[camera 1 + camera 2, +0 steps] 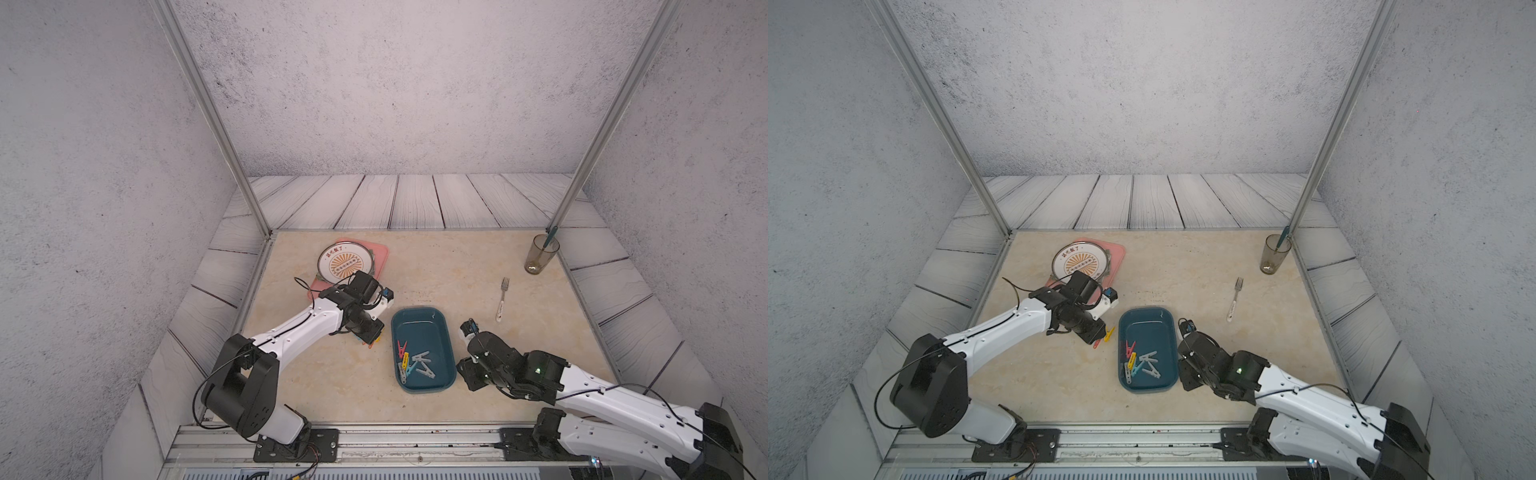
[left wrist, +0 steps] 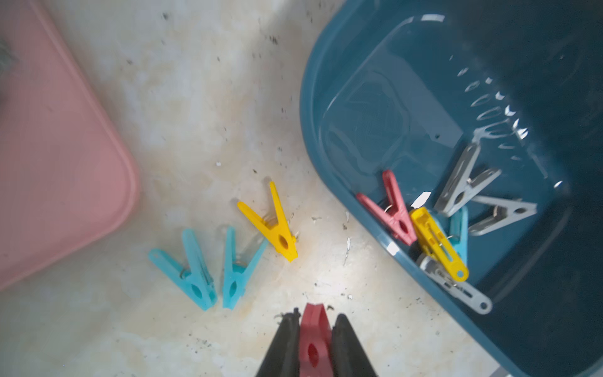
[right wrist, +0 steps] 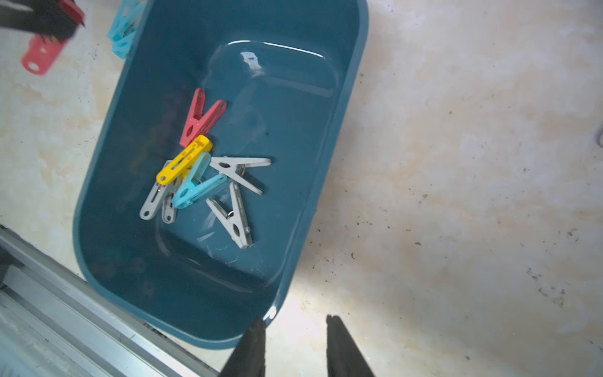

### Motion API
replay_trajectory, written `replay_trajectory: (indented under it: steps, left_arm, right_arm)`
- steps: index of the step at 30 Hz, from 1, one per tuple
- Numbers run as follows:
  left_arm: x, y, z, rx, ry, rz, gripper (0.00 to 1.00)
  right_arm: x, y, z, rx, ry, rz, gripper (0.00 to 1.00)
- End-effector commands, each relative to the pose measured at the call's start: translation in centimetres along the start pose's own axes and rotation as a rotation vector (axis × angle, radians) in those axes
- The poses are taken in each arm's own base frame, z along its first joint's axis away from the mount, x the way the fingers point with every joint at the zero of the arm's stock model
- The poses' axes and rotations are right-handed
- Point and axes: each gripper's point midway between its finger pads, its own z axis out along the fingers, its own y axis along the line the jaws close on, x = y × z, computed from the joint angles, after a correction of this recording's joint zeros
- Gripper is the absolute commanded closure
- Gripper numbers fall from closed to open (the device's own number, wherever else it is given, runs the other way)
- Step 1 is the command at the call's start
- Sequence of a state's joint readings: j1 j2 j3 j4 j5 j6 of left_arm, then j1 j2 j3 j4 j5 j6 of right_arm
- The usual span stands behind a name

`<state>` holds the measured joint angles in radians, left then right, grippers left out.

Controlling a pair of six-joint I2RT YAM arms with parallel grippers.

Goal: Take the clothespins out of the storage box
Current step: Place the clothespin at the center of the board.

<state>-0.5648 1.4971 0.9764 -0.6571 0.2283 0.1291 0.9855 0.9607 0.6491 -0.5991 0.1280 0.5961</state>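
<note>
- The storage box (image 1: 419, 332), a shallow dark teal-blue plastic tray with rounded corners, sits on the pale stone-look table (image 1: 478, 257) between my two arms.
- The right gripper (image 3: 295, 321) hangs just outside the box's corner nearest the robot's base, its jaws apart with nothing between them.
- The left gripper (image 2: 313, 321) is low over the table outside the box's long wall on its own side, its jaws clamped on a red plastic A-shaped clothespin (image 2: 311, 352).
- The pile of six clothespins (image 3: 192, 189) lies inside the box toward its base-side end: one red, one yellow, one teal and three grey, several overlapping.
- The three loose clothespins (image 2: 277, 225), two teal and one yellow, lie just beside that same long wall, outside the box.
- I judge the red one is the fourth being set down. Next I need to lower it, release it clear of those three, then go back into the box for the top of the pile.
</note>
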Motion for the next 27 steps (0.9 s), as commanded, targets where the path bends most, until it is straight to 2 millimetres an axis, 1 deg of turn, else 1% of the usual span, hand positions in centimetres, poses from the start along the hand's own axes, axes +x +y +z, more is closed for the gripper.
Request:
replay_trajectory:
  steps: [1, 6, 11, 16, 18, 20, 23, 27]
  left_arm:
    - [1.2, 0.8, 0.8, -0.034, 0.034, 0.030, 0.76]
    - [1.3, 1.7, 1.7, -0.063, 0.052, 0.032, 0.73]
    - [1.7, 2.4, 2.6, -0.095, 0.081, 0.031, 0.66]
    - [2.0, 3.0, 2.9, -0.126, 0.089, 0.033, 0.62]
    - [1.8, 3.1, 2.4, -0.136, 0.075, 0.036, 0.61]
    - [1.3, 3.1, 1.6, -0.146, 0.047, 0.045, 0.60]
    - [0.2, 3.0, -0.2, -0.152, -0.022, 0.057, 0.59]
    - [-1.1, 3.1, -2.7, -0.129, -0.126, 0.036, 0.57]
  right_arm:
    - [-2.2, 2.1, -0.2, -0.048, -0.022, -0.020, 0.65]
    - [-4.8, 4.0, 1.5, -0.041, -0.009, 0.034, 0.65]
    - [-7.2, 4.4, 4.0, 0.069, -0.009, 0.180, 0.64]
    - [-8.8, 5.7, 6.4, 0.112, -0.010, 0.243, 0.59]
    - [-9.2, 5.9, 7.2, 0.143, 0.001, 0.292, 0.57]
    - [-9.5, 5.6, 7.6, 0.212, 0.030, 0.350, 0.57]
    - [-9.6, 5.7, 8.5, 0.281, 0.076, 0.413, 0.56]
    - [-9.4, 6.5, 10.2, 0.297, 0.114, 0.500, 0.55]
